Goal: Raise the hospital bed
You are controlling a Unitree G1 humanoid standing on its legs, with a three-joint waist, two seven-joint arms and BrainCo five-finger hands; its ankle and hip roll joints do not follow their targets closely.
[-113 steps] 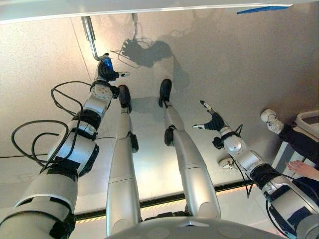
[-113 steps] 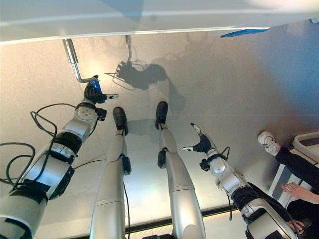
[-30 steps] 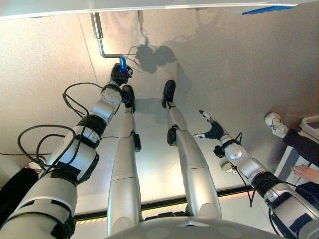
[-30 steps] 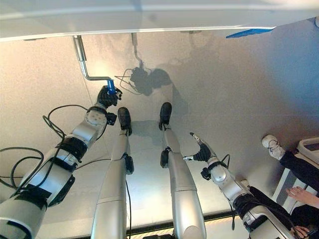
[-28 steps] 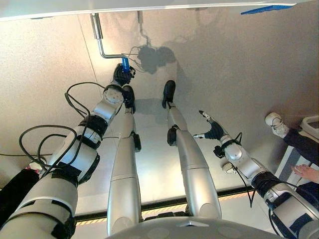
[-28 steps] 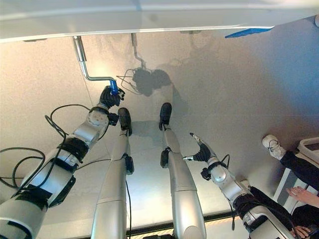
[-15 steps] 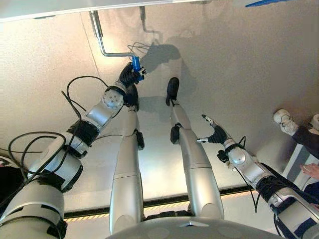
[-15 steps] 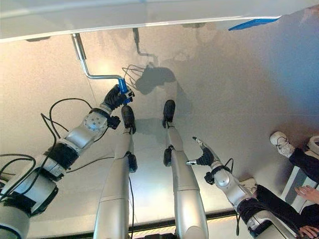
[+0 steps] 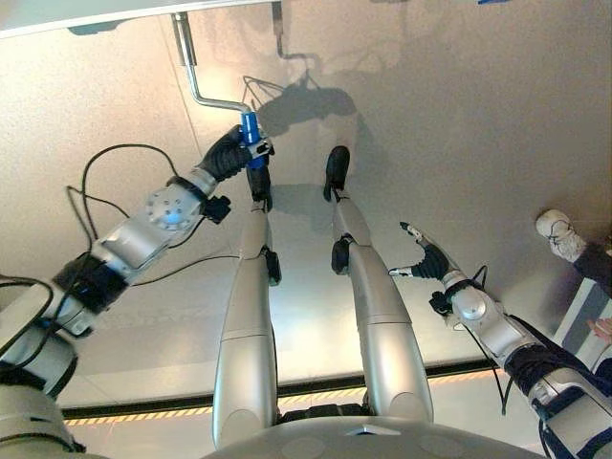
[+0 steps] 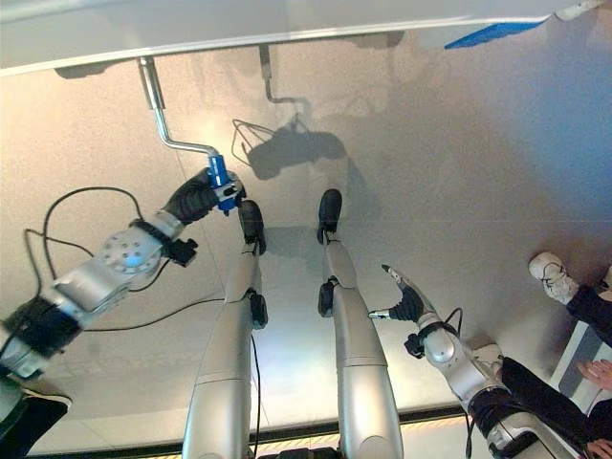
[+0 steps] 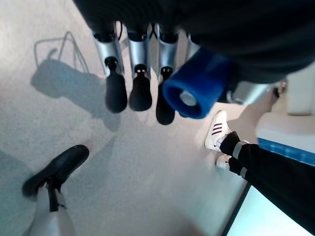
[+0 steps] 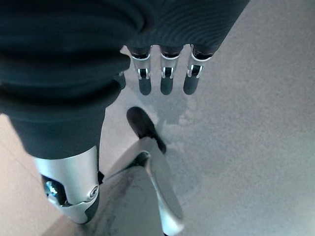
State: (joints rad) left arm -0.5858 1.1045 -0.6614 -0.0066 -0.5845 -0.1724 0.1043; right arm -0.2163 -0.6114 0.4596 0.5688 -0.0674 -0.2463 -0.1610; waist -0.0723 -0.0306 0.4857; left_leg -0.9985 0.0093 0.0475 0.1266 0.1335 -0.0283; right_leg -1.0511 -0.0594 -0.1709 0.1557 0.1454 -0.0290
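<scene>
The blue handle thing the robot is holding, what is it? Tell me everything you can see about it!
The blue handle is a short, round grip, smooth like plastic, with a silvery centre at its end. It sits on the end of a bent silver metal crank that runs up under the pale bed edge. It hangs above the grey floor. The left hand has its fingers curled round it.

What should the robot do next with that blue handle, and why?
Probably keep cranking it round another turn. The left hand is curled round the blue handle at the end of the bent metal crank under the bed edge, so it is set to turn. The right hand hangs open, holding nothing.
</scene>
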